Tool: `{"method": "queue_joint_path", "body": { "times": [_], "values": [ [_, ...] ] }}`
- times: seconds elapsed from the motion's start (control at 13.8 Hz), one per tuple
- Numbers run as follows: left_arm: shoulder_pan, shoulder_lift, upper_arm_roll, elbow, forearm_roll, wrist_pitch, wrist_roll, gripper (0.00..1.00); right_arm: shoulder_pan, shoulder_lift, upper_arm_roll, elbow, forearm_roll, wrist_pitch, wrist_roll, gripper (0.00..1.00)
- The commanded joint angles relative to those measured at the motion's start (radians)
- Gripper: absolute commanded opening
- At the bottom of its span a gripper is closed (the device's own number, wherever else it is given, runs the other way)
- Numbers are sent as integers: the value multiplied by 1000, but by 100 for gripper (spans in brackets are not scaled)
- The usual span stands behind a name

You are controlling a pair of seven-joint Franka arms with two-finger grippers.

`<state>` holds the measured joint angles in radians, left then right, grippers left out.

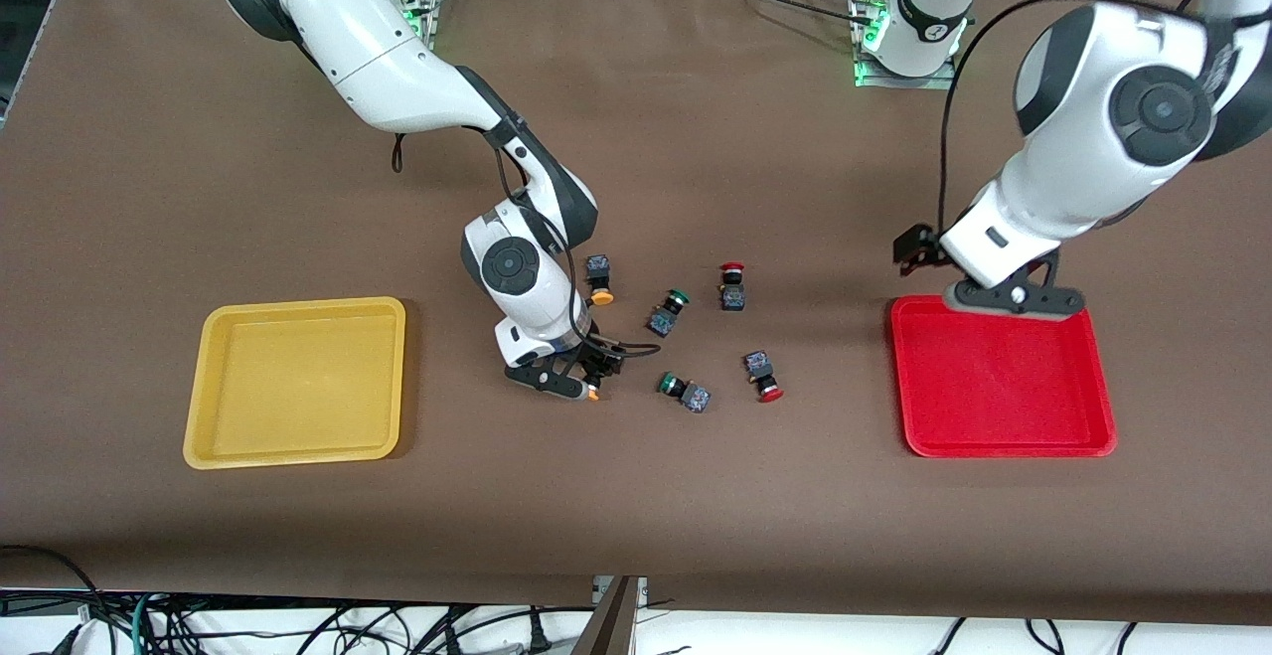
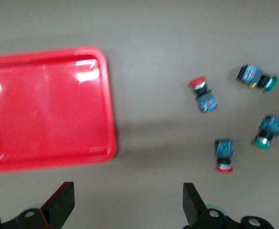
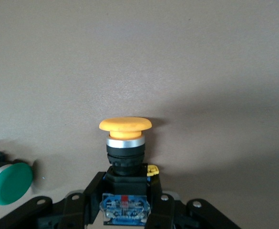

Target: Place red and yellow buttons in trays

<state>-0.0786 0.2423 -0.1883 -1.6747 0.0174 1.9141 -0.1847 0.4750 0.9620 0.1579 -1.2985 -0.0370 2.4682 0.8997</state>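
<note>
2 trays sit on the brown table cover [image 1: 696,88]: the yellow tray [image 1: 296,382] at the right arm's end, the red tray [image 1: 1002,379] at the left arm's end. We see the right gripper [image 1: 586,377] low at the table's middle, its jaws closed on a yellow button [image 3: 125,143]. A second yellow button [image 1: 599,280] lies at its 12 o'clock. 2 red buttons [image 1: 733,287] [image 1: 763,377] and 2 green buttons [image 1: 670,311] [image 1: 684,390] lie between the trays. The left gripper [image 2: 127,202] moves over the red tray's edge, jaws wide and holding nothing. Cables [image 1: 298,630] hang below the table.

Loose switches [image 1: 686,337] lie mid-table between two trays [image 1: 298,382] — one toward each arm's end.
</note>
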Motion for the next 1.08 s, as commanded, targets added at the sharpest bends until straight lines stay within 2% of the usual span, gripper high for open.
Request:
{"method": "queue_joint_path", "body": {
  "times": [0.0, 0.14, 0.36, 0.51, 0.58, 0.79, 1.01],
  "values": [
    [-58, 55, 3, 29, -51, 72, -72, 100, -42, -66, 3, 12, 17, -141, -72, 20],
    [-134, 80, 4, 16, -36, 74, -224, 100, -94, -113, 5, 10, 20, -254, -200, 20],
    [-216, 169, 3, 15, 24, 104, -260, 100, -192, -179, 2, 4, 55, -417, -436, 20],
    [-243, 267, 1, 16, 13, 163, -263, 100, -283, -225, 0, -31, 83, -510, -650, 21],
    [-280, 291, 3, 10, 13, 186, -263, 100, -339, -245, 0, -66, 86, -521, -738, 24],
    [-296, 356, 3, -32, 22, 276, -263, 100, -465, -264, -18, -137, 85, -512, -1003, 26],
    [-325, 373, 3, -118, 29, 396, -297, 100, -510, -252, -57, -211, 80, -419, -1119, 33]
  ]
}}
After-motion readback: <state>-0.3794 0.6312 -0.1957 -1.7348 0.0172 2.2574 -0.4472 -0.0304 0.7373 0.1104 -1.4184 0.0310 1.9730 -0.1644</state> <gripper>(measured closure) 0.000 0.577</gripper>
